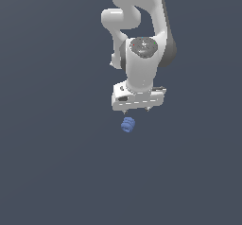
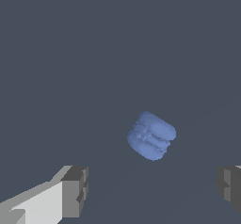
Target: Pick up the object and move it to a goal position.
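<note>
We see the white arm (image 1: 142,35) reaching down over a plain dark grey surface (image 1: 47,162), and we take the small blue object (image 1: 127,125) as our landmark. In the exterior view the gripper (image 1: 136,110) hangs just above the object, its short fingertips (image 1: 124,111) pointing down, and a clear gap separates them from the blue piece, so nothing is touching. The object lies on its side on the surface, a lumpy, ridged short cylinder, sitting below the gripper body and a little toward the exterior view's left of its middle. In the wrist view the object (image 2: 151,135) appears tilted, its ridges running across it, and the two grey pads (image 2: 75,191) stand spread wide apart, with the object clear of both. The gripper holds nothing.
</note>
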Robot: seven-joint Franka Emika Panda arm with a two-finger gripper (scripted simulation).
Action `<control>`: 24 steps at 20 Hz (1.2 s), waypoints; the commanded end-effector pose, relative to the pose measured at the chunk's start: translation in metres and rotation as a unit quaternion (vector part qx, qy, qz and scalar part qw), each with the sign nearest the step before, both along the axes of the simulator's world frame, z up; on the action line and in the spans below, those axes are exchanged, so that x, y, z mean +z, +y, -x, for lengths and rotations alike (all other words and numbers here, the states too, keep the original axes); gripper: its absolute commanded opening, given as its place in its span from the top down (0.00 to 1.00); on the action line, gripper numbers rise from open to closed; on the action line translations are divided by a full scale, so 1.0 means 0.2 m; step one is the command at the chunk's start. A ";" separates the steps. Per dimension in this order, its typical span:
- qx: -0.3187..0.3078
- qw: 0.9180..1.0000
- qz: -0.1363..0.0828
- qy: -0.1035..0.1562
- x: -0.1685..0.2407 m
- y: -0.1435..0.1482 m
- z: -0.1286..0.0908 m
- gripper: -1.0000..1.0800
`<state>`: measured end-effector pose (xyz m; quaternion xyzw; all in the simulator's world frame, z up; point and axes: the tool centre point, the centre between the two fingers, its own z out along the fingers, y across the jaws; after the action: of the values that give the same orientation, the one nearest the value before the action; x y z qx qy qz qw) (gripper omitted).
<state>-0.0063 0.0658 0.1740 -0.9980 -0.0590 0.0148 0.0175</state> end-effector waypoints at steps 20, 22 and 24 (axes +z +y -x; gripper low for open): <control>-0.181 0.983 0.012 -0.005 -0.28 -0.08 0.01 0.04; -0.203 0.979 0.014 -0.006 -0.32 -0.09 0.02 0.04; -0.222 0.975 0.016 -0.007 -0.34 -0.10 0.02 0.04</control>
<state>-0.0103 0.0465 0.1096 -0.9890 0.1480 0.0056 0.0054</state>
